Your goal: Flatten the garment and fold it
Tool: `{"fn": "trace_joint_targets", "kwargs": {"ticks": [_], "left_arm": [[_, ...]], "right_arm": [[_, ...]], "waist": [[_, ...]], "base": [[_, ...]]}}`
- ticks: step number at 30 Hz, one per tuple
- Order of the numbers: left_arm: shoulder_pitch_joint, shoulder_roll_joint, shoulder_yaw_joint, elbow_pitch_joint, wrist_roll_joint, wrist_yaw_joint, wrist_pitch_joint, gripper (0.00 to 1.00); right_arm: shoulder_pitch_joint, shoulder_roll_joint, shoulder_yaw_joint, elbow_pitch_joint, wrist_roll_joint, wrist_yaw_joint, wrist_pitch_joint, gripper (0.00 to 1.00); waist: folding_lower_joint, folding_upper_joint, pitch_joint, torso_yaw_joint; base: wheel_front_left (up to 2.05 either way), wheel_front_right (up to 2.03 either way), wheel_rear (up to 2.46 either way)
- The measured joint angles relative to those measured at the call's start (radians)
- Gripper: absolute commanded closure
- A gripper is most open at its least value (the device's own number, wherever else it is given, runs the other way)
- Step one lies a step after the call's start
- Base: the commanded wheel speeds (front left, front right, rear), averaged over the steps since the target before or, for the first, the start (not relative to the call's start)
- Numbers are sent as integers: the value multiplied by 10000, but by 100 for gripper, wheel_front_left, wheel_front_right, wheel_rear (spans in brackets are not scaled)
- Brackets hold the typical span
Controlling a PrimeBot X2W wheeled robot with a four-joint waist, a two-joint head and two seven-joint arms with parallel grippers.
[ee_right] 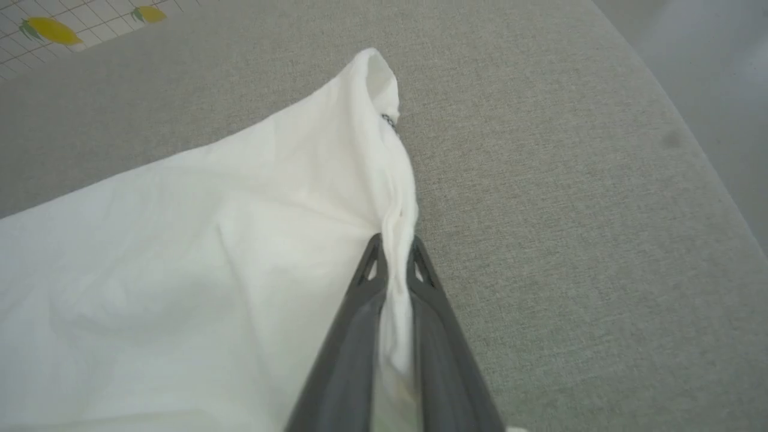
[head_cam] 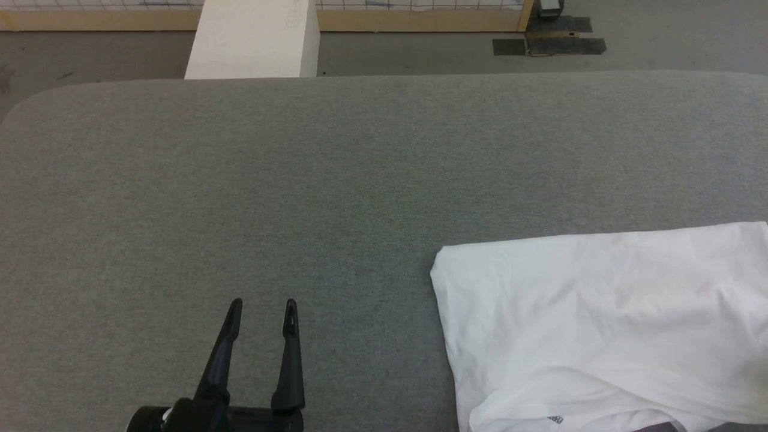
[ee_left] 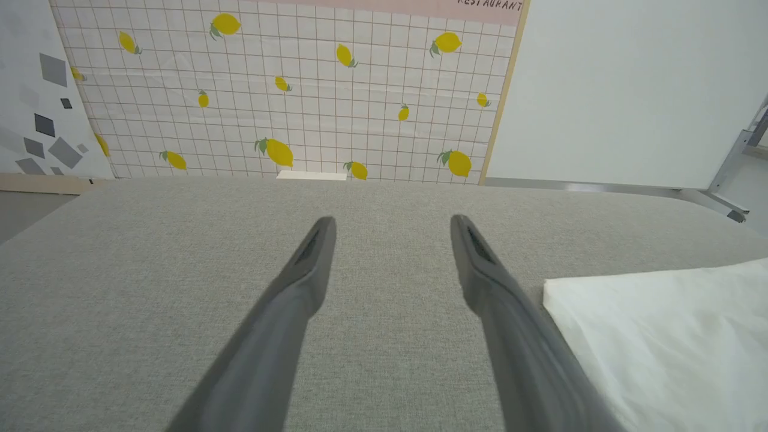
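The garment (head_cam: 600, 318) is a white shirt lying on the grey table at the lower right of the head view, running off the right and bottom edges. In the right wrist view my right gripper (ee_right: 394, 246) is shut on a bunched edge of the garment (ee_right: 180, 252), the fabric pinched between its two dark fingers. My left gripper (head_cam: 263, 309) stands open over bare table at the lower left, apart from the cloth. Between its fingers in the left wrist view, the left gripper (ee_left: 391, 223) holds nothing, and the garment (ee_left: 666, 336) lies to its right.
The grey fabric-covered table (head_cam: 360, 180) stretches far to the back and left. Beyond its far edge stand a rigid white box (head_cam: 255, 39), a wooden-framed panel (head_cam: 420, 18) and grey floor. A lemon-print wall (ee_left: 300, 90) shows in the left wrist view.
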Motion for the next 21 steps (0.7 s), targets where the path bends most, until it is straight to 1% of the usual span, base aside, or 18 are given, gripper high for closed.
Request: {"fn": "trace_joint_targets", "kwargs": {"ticks": [4,8,13,17,21], "left_arm": [[-2,-4,-2,94,-23,-46,0,0],[-8,-36,-25,182,-100,-77,0,0],[-45,-84,-88,318,-138,-94,0,0],[-199,-111,-104,397,-174,-176,0,0],[-242,-148,-96,435,-188,-211,0,0]], "right_arm": [[196,25,276,-894,115,-2,384,100],[328,73,1047,-2245,405,-2,1062,100],[340,311,2336,-3710,637,-2,1912,100],[279,477,3398,-4330,642,-2,2374,100],[12,654,4314,-4521,642,-2,2546,100]], "waist": [[0,0,19,-123],[0,0,23,-202],[0,0,32,-191],[-1,0,70,-97],[0,0,119,53]], "base": [[0,0,0],[0,0,0],[0,0,0],[0,0,0],[0,0,0]]}}
